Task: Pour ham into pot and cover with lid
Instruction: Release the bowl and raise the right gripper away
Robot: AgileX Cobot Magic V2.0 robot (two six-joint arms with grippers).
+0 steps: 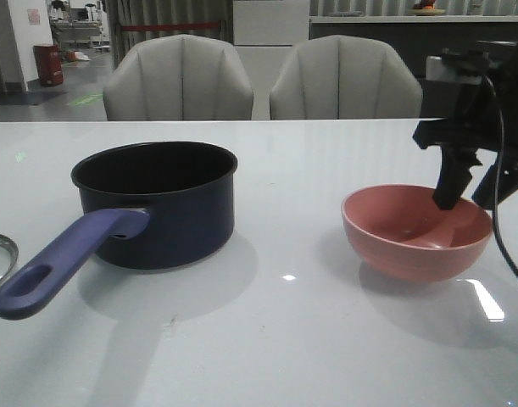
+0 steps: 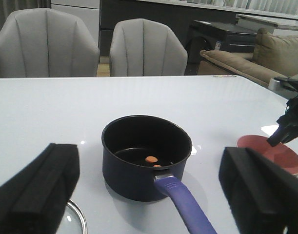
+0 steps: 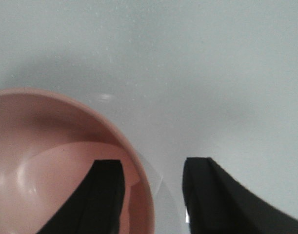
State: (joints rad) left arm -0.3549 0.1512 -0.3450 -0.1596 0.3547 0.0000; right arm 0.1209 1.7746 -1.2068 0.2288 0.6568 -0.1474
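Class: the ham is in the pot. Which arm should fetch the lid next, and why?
Left. The lid lies beside the left end effector, near the pot; the right end effector straddles the pink bowl's rim.

Front + 2 wrist cams, shared pot [image 1: 157, 203]

A pink bowl [image 1: 417, 231] sits upright on the white table [image 1: 267, 339], towards its right side. Two grey chairs [image 1: 178, 78] stand side by side behind the far edge. A tan sofa [image 2: 266, 61] stands further back.
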